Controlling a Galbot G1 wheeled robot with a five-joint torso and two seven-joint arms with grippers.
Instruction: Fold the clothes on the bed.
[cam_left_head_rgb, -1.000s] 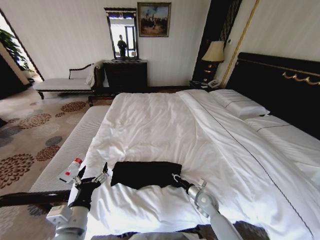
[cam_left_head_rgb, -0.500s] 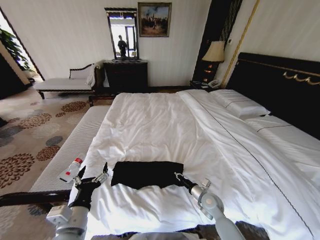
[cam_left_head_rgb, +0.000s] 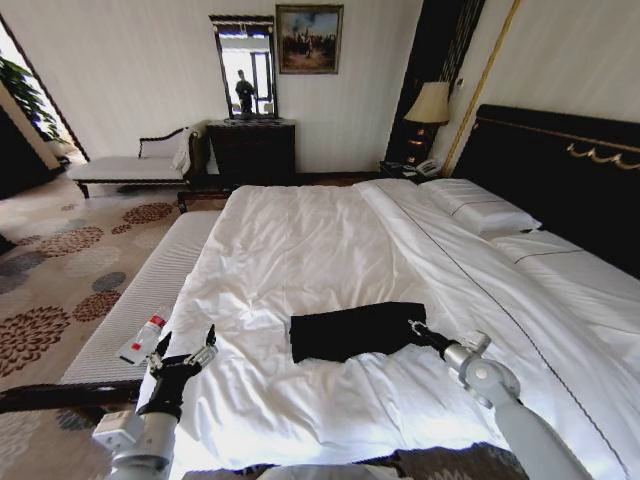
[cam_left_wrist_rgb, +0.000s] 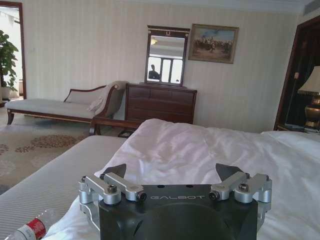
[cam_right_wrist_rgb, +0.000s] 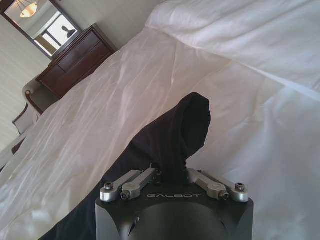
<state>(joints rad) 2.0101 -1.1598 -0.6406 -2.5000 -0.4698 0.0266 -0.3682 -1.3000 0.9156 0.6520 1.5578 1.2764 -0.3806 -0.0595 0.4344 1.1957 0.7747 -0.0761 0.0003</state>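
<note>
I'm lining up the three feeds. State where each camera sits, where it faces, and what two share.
Head view: high on the robot, looking down the bed; both arms show.
Left wrist view: behind the open left pincer, facing the dresser.
Right wrist view: behind the right pincer, shut on the T-shirt.
All three share the white bed and dresser.

My right gripper (cam_left_head_rgb: 417, 327) pinches the black T-shirt (cam_left_head_rgb: 352, 331) (no lettering visible) on the white bed (cam_left_head_rgb: 300, 240); brown floral carpet (cam_left_head_rgb: 60, 260).
</note>
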